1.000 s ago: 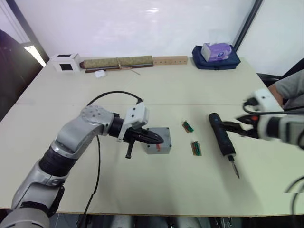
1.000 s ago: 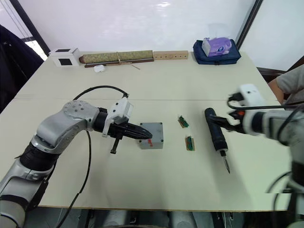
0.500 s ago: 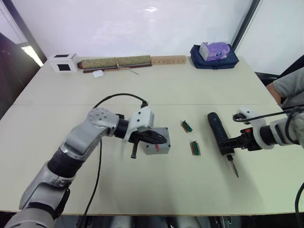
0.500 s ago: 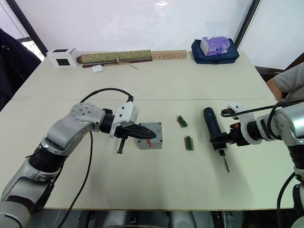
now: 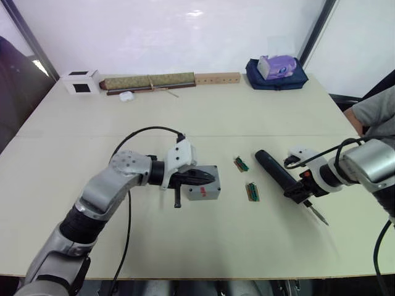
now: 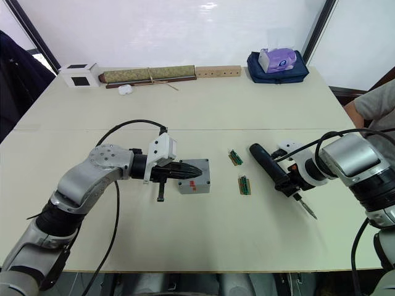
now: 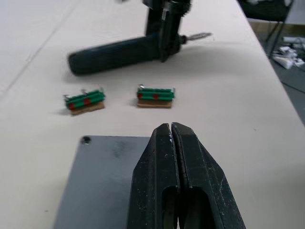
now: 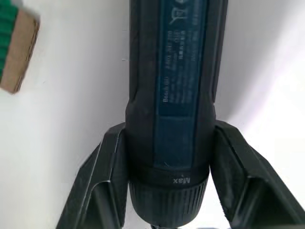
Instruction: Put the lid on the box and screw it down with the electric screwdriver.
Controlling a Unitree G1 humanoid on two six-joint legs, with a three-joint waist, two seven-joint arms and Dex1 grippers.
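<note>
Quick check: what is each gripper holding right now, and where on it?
The right gripper clamps the electric screwdriver at its collar near the bit end. The left gripper is shut, holding nothing, over the lid.

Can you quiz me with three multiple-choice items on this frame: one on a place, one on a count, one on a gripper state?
1. Where does the electric screwdriver lie?
A. On top of the box
B. On the table, to the robot's right of the two green connector blocks
C. At the far edge by the tissue pack

2. How many green connector blocks lie between the box and the screwdriver?
A. One
B. Two
C. Four

3. How do the left gripper's fingers stand?
A. Pressed together over the grey lid
B. Spread wide around the box
C. Clamped on a connector block

Answers:
1 B: the head views show it on the tabletop beyond the blocks, in the right gripper.
2 B: the left wrist view shows two side by side.
3 A: the left wrist view shows no gap between the fingers.
</note>
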